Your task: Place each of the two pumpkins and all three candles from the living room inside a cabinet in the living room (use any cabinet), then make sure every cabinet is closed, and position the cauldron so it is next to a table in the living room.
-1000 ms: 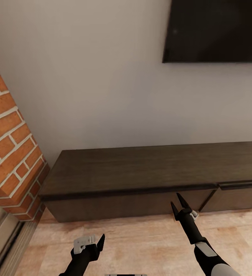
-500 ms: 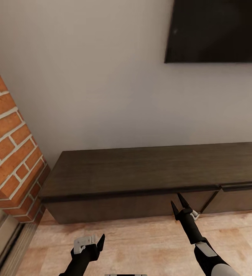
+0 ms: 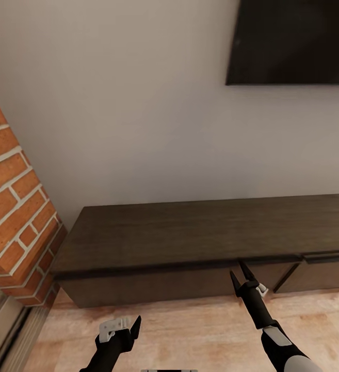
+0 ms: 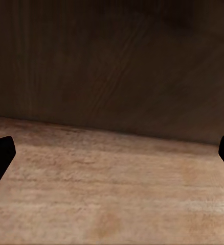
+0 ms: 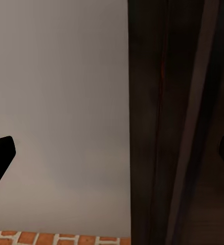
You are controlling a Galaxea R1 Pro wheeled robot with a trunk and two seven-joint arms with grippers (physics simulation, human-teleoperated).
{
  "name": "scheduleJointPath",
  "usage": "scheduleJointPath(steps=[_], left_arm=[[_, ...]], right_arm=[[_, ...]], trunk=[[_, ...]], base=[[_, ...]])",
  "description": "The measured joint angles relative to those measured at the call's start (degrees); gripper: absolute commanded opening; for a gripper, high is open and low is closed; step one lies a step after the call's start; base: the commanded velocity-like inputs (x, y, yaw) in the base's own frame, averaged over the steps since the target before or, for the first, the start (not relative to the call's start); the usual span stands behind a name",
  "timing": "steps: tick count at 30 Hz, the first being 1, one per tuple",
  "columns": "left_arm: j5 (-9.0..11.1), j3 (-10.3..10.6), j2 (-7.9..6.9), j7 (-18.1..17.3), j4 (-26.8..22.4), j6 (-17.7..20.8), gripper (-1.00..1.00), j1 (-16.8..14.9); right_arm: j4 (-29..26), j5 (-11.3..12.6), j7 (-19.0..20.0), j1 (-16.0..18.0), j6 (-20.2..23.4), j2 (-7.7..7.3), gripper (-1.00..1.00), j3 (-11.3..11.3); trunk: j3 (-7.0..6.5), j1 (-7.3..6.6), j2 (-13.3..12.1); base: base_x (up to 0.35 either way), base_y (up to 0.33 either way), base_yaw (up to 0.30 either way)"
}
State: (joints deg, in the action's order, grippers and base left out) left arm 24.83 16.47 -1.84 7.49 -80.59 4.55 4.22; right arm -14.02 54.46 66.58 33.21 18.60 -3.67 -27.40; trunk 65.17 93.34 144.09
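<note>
Cabinet (image 3: 190, 232): long, low, dark brown, set against the grey wall (image 3: 138, 103), directly ahead of me; front panels look shut. Right gripper (image 3: 240, 277): raised just before the cabinet's front edge, fingers spread apart, holding nothing. Left gripper (image 3: 123, 326): low over the wooden floor (image 3: 190, 336), short of the cabinet; in its wrist view I see the fingertips wide apart, empty. Brick column (image 3: 14, 206): at my left. Dark screen (image 3: 293, 41): on the wall, upper right.
</note>
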Motion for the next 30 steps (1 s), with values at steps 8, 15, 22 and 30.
scheduleJointPath(steps=[8,15,22,30], left_arm=[[0.0,0.0,0.01,0.0,0.0,0.0,1.00,0.0],[0.0,0.0,-0.02,0.0,0.0,0.0,1.00,0.0],[0.0,0.0,-0.03,0.0,-0.1,-0.1,1.00,0.0],[0.0,0.0,-0.03,0.0,-0.1,-0.1,1.00,0.0]], right_arm=[[0.0,0.0,-0.1,0.0,0.0,0.00,1.00,0.0],[0.0,0.0,-0.1,0.0,0.0,0.00,1.00,0.0],[0.0,0.0,-0.1,0.0,0.0,0.00,1.00,0.0],[0.0,0.0,-0.1,0.0,0.0,0.00,1.00,-0.1]], trunk=[[0.00,0.01,0.0],[0.00,0.01,0.0],[0.00,0.01,0.0],[0.67,0.09,0.0]], base=[[0.071,0.001,0.000],[0.006,0.000,0.000],[0.000,0.000,0.000],[0.000,0.000,0.000]])
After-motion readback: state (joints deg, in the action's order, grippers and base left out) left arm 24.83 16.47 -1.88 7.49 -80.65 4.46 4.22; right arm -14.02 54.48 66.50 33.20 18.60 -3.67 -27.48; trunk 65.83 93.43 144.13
